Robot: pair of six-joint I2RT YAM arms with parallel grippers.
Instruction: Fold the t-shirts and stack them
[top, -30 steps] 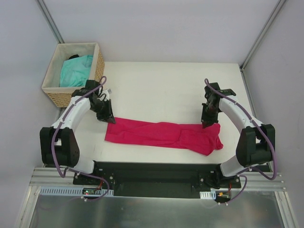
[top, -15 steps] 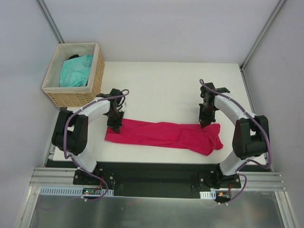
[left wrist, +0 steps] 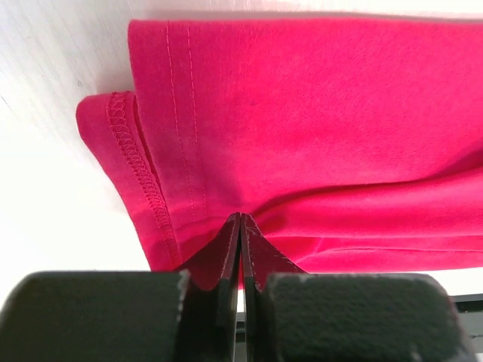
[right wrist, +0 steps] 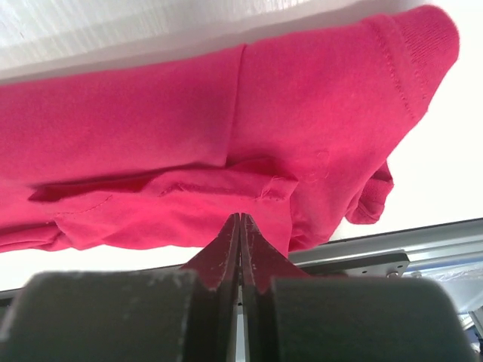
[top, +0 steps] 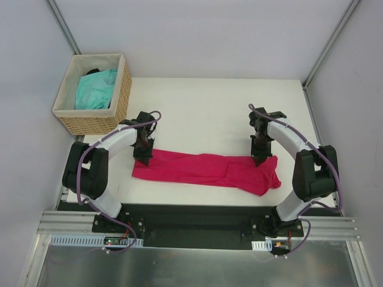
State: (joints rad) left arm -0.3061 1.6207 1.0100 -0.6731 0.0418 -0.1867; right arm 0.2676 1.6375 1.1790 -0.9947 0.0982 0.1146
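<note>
Top external view has the crimson-pink t-shirt point(top: 203, 170) lying as a long, narrow band across the near part of the white table point(top: 203, 113), with its right end bunched wider than the left. The left gripper point(top: 143, 160) points down at the band's far left corner and the right gripper point(top: 258, 158) at its far edge near the right end, the two well apart. From the left wrist, the left gripper's fingers point(left wrist: 226, 256) are pressed together with no gap, empty over the shirt just beside the stitched hem point(left wrist: 139, 173). The right wrist shows the same: closed, empty fingers point(right wrist: 226, 249) above the fabric. A turquoise t-shirt point(top: 96, 88) lies crumpled inside the wicker basket point(top: 122, 89) at the table's far left corner.
</note>
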